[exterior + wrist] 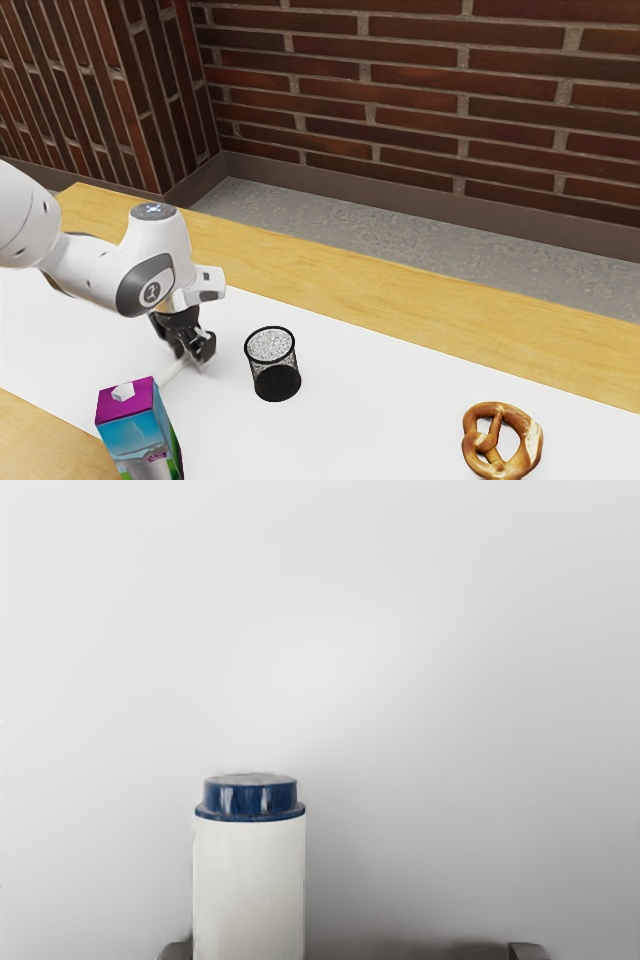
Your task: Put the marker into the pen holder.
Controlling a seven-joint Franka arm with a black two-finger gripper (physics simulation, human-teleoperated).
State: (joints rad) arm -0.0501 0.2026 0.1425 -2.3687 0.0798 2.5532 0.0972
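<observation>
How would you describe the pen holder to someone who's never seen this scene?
Find the brick wall, then the white strip along the table in front of it. On that strip, between the gripper and the pretzel, stands the pen holder. Unlike the colorful carton nearby, it's a round, open-topped, black mesh cup.

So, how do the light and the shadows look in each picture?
Exterior view: soft light, a faint shadow on the white table covering near the black two-finger hand; wrist view: the covering shades to grey at lower right, pale glare on the blue end of the white cylindrical marker.
</observation>
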